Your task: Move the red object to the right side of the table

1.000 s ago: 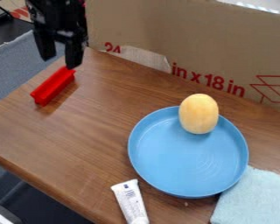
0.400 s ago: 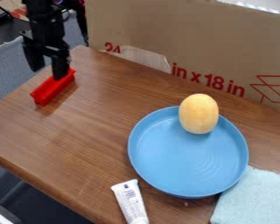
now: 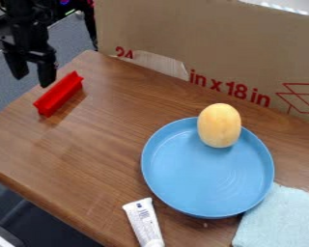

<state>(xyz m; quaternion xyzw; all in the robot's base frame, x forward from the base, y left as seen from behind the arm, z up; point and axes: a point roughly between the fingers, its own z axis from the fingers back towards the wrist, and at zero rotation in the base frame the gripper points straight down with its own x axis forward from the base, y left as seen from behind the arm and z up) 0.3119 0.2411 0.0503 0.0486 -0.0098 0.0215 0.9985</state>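
The red object (image 3: 59, 94) is a long red block lying slantwise near the back left corner of the wooden table (image 3: 93, 154). My gripper (image 3: 31, 77) points down and hangs just left of the block's far end, near the table's left edge. Its two black fingers (image 3: 47, 71) stand apart, open, with nothing between them. The block lies free on the table, outside the fingers.
A blue plate (image 3: 209, 183) on the right half holds a tan egg-shaped object (image 3: 219, 124). A white tube (image 3: 144, 223) lies at the front edge, a light-blue cloth (image 3: 281, 222) at the front right corner. A cardboard box (image 3: 209, 43) stands along the back.
My gripper has moved left and slightly lower, from above the block's far end to beside it on the left. It stayed open. The block has not moved.
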